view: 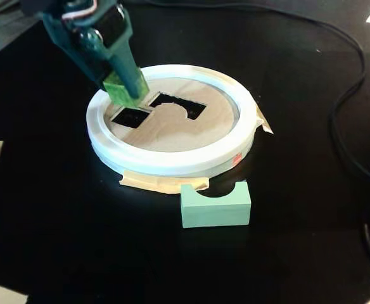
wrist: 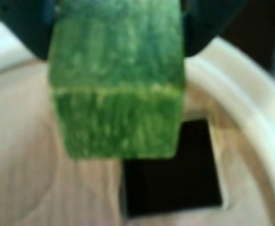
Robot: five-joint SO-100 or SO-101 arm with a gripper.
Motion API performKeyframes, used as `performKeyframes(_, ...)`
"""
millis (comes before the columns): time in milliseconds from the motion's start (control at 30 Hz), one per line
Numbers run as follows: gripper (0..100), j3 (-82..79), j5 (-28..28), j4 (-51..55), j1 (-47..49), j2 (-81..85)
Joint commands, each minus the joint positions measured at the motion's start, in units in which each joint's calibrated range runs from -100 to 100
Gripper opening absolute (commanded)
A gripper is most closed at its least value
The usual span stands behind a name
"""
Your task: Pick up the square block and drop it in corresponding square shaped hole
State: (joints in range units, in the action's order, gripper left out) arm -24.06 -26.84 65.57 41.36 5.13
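The square block (wrist: 116, 94) is a dark green cube with pale streaky grain; it has no long axis and hangs slightly tilted, its lower face toward the panel. My gripper (view: 125, 88) is closed on its sides. It sits above the square shaped hole (view: 132, 116), offset toward the white rim (view: 172, 161).

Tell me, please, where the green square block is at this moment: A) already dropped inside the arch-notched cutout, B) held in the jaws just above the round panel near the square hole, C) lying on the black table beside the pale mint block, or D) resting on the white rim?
B: the square block is clamped between the jaws above the tan panel, partly overlapping the square shaped hole in the wrist view.
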Motion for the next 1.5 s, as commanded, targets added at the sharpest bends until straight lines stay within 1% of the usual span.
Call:
performKeyframes(0, 34, -1.3, -0.4, -7.9, 1.0, -1.0)
performKeyframes(233, 34, -0.9, -0.5, -10.9, 5.8, -8.2)
performKeyframes(800, 35, -1.5, -0.5, -9.6, 4.5, -8.5)
performKeyframes(900, 49, -1.5, -0.5, -9.6, 4.5, -8.5)
performKeyframes(967, 63, -1.6, -0.5, -9.5, 4.5, -8.5)
performKeyframes(1000, 76, -2.5, -0.5, -9.5, 4.5, -8.1)
performKeyframes(1067, 84, -4.3, -0.5, -9.5, 4.6, -7.3)
performKeyframes(1133, 87, -5.3, -0.5, -9.5, 4.6, -7.1)
performKeyframes(1300, 87, -5.4, -0.4, -9.4, 4.8, -7.1)
performKeyframes(1467, 87, -5.4, -0.3, -8.0, 4.5, -3.4)
